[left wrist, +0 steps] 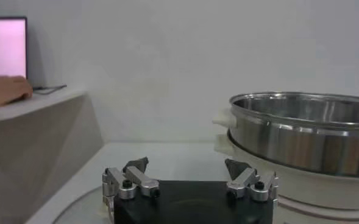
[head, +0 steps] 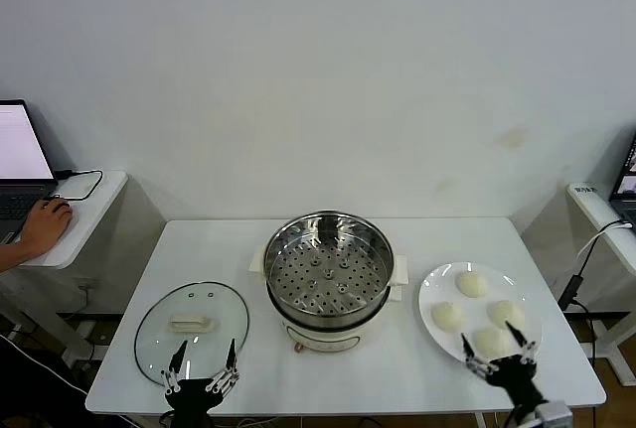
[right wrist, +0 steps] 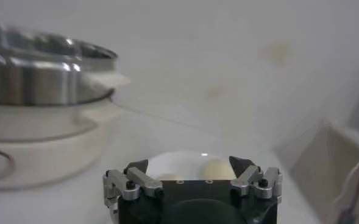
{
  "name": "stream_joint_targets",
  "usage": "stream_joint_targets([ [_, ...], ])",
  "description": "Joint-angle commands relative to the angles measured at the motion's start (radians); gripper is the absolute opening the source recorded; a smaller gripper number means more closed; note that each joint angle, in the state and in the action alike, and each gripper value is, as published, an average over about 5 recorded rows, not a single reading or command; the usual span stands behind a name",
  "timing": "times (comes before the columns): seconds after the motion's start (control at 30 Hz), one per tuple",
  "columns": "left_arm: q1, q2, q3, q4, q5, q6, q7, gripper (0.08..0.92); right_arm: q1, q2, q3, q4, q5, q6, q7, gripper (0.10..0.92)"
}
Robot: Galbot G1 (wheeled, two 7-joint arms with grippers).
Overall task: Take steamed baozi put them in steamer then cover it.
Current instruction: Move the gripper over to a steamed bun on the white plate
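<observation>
at the far left edge of the head view a person's hand (head: pixel 45 224) rests by a laptop (head: pixel 20 165) on a side table (head: pixel 99 212), apart from the work. on the white tabletop (head: pixel 328 373), lower left of the frame, the cover (head: pixel 192 331) lies flat, its white handle up. the left gripper (head: pixel 203 366) sits at the cover's near rim with its fingers spread wide, grasping nothing. in the centre of the frame stands the steamer (head: pixel 329 284), uncovered, its perforated tray bare: no bun is inside. to the right lies a white plate (head: pixel 430 289) carrying all four steamed baozi (head: pixel 471 283). the right gripper (head: pixel 499 353) hangs over the near edge of that plate at the lower right, fingers released and empty, close to the nearest bun; the right wrist view shows a bun just ahead between its spread fingers.

judging from this, the task has hardly started: four buns remain to be moved into the pot, and the covering comes after. the right arm looks set for the first pick.
</observation>
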Motion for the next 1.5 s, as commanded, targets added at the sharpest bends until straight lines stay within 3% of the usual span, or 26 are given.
stream_joint_targets([
  [0.03, -0.018, 0.006, -0.009, 0.0, 0.065, -0.012, 0.002, 0.823, 0.268, -0.353, 0.084, -0.136, -0.32, -0.121, -0.16, 0.823],
  [0.23, -0.032, 0.012, -0.012, 0.016, 0.078, -0.051, -0.005, 0.823, 0.431, -0.578, -0.018, -0.263, -0.3, -0.103, -0.381, 0.823],
  [0.43, -0.05, 0.006, -0.01, 0.027, 0.081, -0.08, -0.015, 0.823, 0.729, -0.744, -0.312, -0.409, -0.261, -0.113, -0.635, 0.823],
  [0.87, -0.07, 0.029, -0.026, 0.035, 0.064, -0.106, -0.037, 0.823, 1.363, -0.721, -1.031, -0.742, -0.272, 0.022, -0.987, 0.822],
  [1.2, -0.066, 0.039, -0.044, 0.028, 0.061, -0.102, -0.037, 0.823, 1.507, -0.625, -1.24, -0.831, -0.268, 0.073, -1.031, 0.822],
  [1.5, -0.048, 0.037, -0.062, 0.019, 0.066, -0.103, -0.039, 0.823, 1.519, -0.5, -1.292, -0.912, -0.289, 0.104, -0.98, 0.822],
])
